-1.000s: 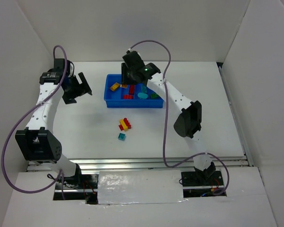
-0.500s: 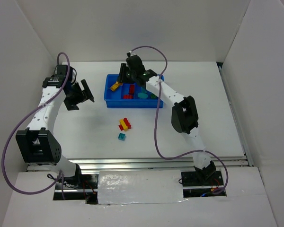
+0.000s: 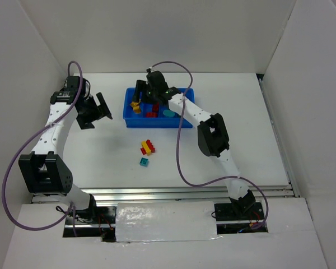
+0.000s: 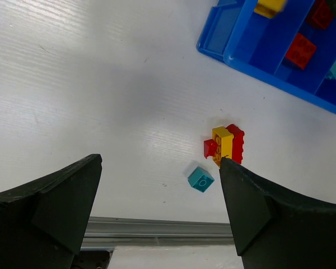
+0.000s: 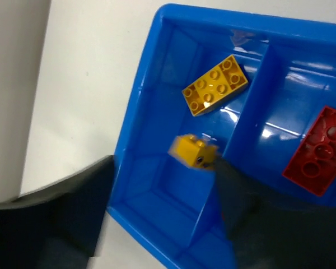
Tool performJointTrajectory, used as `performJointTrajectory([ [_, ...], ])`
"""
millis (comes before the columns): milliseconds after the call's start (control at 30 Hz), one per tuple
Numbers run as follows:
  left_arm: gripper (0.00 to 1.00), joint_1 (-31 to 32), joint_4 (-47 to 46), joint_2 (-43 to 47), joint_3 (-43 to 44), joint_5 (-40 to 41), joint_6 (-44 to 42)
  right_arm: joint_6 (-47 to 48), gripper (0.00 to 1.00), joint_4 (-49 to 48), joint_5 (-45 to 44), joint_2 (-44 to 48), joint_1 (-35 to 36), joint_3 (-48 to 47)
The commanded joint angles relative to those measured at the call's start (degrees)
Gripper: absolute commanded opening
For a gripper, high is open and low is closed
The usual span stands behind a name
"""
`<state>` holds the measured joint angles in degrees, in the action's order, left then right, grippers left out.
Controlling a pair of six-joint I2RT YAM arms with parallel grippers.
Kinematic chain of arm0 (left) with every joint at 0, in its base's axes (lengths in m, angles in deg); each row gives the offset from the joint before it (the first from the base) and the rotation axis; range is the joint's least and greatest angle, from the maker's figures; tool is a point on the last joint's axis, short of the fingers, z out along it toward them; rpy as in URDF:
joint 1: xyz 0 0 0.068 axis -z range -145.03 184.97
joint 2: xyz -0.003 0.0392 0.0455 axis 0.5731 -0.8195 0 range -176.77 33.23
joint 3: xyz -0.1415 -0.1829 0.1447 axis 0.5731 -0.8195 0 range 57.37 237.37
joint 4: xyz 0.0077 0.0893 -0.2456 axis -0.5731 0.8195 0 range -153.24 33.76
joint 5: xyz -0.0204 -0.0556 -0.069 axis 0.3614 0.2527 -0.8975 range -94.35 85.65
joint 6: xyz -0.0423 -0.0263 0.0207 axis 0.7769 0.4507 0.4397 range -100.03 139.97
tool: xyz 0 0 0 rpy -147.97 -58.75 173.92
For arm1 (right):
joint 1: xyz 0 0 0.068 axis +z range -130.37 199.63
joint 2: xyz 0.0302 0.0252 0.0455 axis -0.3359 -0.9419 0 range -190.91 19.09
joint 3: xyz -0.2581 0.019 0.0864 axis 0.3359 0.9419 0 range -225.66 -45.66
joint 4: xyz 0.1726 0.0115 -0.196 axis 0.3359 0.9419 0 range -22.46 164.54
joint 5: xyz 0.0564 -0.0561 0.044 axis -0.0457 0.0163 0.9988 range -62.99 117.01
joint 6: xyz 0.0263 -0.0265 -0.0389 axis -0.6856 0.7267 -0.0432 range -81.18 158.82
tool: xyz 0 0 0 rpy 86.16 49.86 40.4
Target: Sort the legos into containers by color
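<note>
Right gripper over left end of blue tray — yellow bricks beneath. Left gripper spread wide, left of tray. Red-yellow cluster, teal brick on table — apart from tray.

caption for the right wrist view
Open right gripper over the blue tray: a blurred yellow brick beside an oblong yellow brick

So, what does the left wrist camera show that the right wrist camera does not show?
Only left wrist: a teal brick and a red and yellow cluster on the table, seen past the open left gripper. Only right wrist: a long yellow brick and a small blurred yellow brick, both whole, in the end compartment. Both: the blue tray and red bricks.
</note>
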<state>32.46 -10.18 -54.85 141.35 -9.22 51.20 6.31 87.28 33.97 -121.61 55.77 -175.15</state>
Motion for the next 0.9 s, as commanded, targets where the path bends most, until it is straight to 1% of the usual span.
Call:
performJointTrajectory([
  [0, 0.99, 0.0, -0.7, 1.4, 0.8, -1.3, -1.8, 0.6, 0.85, -2.9, 1.1, 1.4, 0.3, -3.8],
  [33, 1.0, 0.0, -0.7, 1.1, 1.1, -1.7, -1.8, 1.0, 0.88, -2.7, 1.1, 1.7, 0.4, -4.3],
  [67, 0.99, 0.0, -0.7, 1.0, 1.3, -1.9, -1.8, 1.4, 0.94, -2.5, 1.2, 2.2, 0.2, -4.5],
  [167, 1.0, 0.0, -0.4, 0.5, 2.2, -1.5, -1.8, 3.2, 0.96, -1.4, 1.6, 5.6, 0.2, -4.5],
  [200, 0.99, 0.0, -0.2, 0.4, 2.6, -1.1, -1.7, 4.0, 0.96, -0.2, 1.7, 8.7, 0.0, -2.6],
  [267, 1.0, 0.0, 0.4, 0.4, 3.5, -0.2, -1.4, 8.4, 0.95, 0.7, 4.5, 12.9, 0.3, 1.5],
  [300, 1.0, 0.0, 1.1, 0.4, 3.7, 1.7, -1.3, 10.3, 0.94, 2.4, 6.1, 17.9, 0.6, 7.4],
  [333, 0.99, -0.1, 1.6, 0.4, 4.2, 3.3, -0.4, 14.6, 0.94, 3.2, 8.5, 20.7, 1.1, 11.2],
  [367, 0.99, -0.2, 2.1, 0.5, 4.5, 4.5, 0.3, 16.5, 0.94, 4.0, 8.8, 23.6, 1.6, 15.2],
  [400, 1.0, -0.4, 3.7, 0.4, 4.8, 8.8, 1.1, 18.3, 0.93, 5.3, 8.6, 29.6, 2.2, 23.8],
  [433, 0.99, -1.0, 4.9, 0.2, 5.5, 10.7, 3.1, 21.4, 0.93, 5.8, 7.8, 32.4, 3.7, 28.1],
  [467, 0.99, -1.5, 5.7, 0.1, 5.7, 12.2, 4.1, 22.9, 0.92, 8.4, 7.5, 36.8, 4.5, 34.0],
  [533, 0.99, -3.2, 7.2, 0.3, 6.0, 14.7, 6.8, 27.0, 0.92, 12.1, 6.8, 39.7, 6.6, 37.4],
  [567, 1.0, -3.6, 7.5, 0.6, 6.0, 15.3, 7.7, 27.4, 0.91, 15.3, 4.2, 41.7, 9.3, 39.6],
  [633, 0.99, -4.3, 7.4, 1.5, 5.8, 16.6, 9.6, 27.7, 0.91, 16.8, 3.1, 43.5, 11.7, 41.8],
  [733, 1.0, -4.3, 5.8, 2.6, 4.8, 16.8, 10.4, 28.0, 0.9, 23.6, 1.7, 41.7, 17.0, 39.2],
  [767, 0.99, -4.3, 5.2, 2.9, 4.3, 16.3, 10.3, 28.5, 0.9, 26.2, -0.3, 40.1, 20.3, 37.9],
  [867, 1.0, -4.3, 4.9, 2.6, 2.9, 13.7, 9.6, 29.5, 0.9, 26.5, -2.6, 37.7, 23.9, 39.4],
])
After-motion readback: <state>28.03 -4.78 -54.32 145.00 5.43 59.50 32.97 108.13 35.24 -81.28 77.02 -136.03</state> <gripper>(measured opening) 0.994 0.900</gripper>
